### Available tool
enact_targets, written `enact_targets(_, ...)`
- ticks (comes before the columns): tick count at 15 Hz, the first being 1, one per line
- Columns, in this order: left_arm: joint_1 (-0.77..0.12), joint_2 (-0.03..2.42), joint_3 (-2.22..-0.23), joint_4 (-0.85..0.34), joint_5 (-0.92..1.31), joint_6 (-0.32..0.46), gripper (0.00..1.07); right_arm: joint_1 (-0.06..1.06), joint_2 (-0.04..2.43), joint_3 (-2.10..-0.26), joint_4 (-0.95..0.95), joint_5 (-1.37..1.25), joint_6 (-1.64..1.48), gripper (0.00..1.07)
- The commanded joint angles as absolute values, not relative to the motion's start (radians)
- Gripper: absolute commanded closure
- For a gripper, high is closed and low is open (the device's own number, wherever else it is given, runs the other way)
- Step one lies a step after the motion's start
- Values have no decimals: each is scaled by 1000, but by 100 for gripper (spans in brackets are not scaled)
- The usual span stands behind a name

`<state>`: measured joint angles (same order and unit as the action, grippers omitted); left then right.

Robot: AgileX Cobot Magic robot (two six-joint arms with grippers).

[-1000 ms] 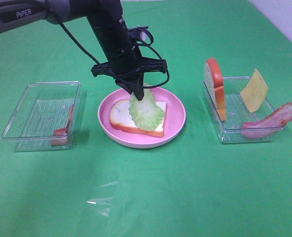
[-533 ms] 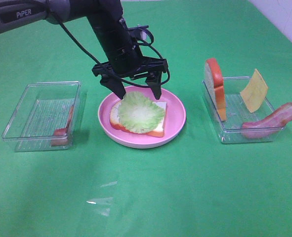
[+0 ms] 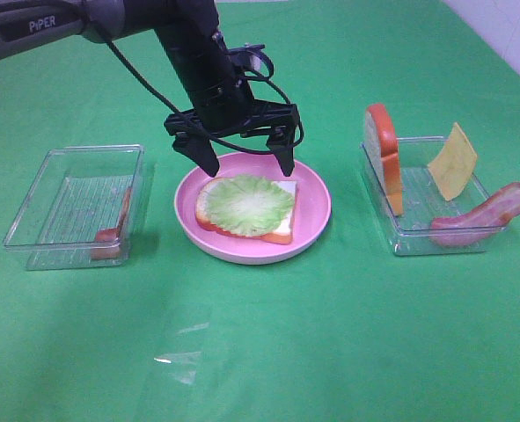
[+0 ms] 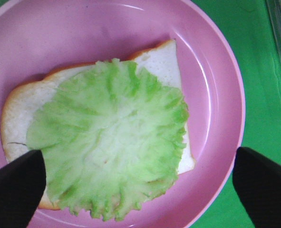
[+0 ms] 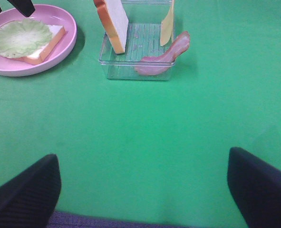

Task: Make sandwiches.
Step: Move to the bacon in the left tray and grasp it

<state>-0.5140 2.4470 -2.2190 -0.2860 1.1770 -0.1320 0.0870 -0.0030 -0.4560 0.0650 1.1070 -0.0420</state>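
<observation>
While lettuce (image 4: 111,142) lies flat on the bread slice (image 4: 161,64) in the pink plate (image 4: 83,33), the left fingers (image 3: 283,156) hang spread wide above it, empty. Right fingers (image 5: 26,190) gape, holding nothing.

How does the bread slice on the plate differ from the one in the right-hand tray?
The plate slice lies flat; the tray slice stands on edge. The plate slice is mostly covered by lettuce; the tray slice is bare. Both are white with orange-brown crust.

Bright green cloth tabletop (image 3: 347,352), pale wall (image 3: 516,22) beyond corner
</observation>
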Motion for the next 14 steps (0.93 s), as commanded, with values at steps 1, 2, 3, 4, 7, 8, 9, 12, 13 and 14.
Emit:
enact_targets(1, -518, 2442, -2253, -257, 1216, -129, 5, 81, -29, -452, 56, 1103, -36, 14)
enact_targets(2, -518, 2442, -2266, -238, 1230, -129, 5, 81, -29, -452, 56, 1103, -36, 14)
enact_targets(3, -518, 2442, -2329, -195, 1283, -129, 5, 81, -29, -452, 56, 1103, -36, 14)
enact_targets(4, -507, 2440, -2389, -183, 1313, -134, 5, 81, -29, -452, 56, 1103, -36, 14)
enact_targets(7, -482, 2389, -2400, -173, 1316, -132, 5, 81, -29, -452, 56, 1103, -36, 14)
enact_targets(8, -469, 2362, -2400, -170, 1317, -132, 5, 81, -29, -452, 56, 1103, -36, 14)
enact_targets(9, -447, 2329, -2400, -168, 1317, -133, 5, 81, -29, -452, 56, 1103, -36, 14)
enact_targets(12, -384, 2220, -2396, -168, 1317, -133, 5, 81, -29, -452, 56, 1103, -36, 14)
enact_targets(13, -365, 2185, -2380, -167, 1317, -132, 5, 81, -29, -452, 56, 1103, -36, 14)
enact_targets(14, -345, 2145, -2348, -158, 1317, -130, 5, 81, -29, -452, 56, 1103, -36, 14)
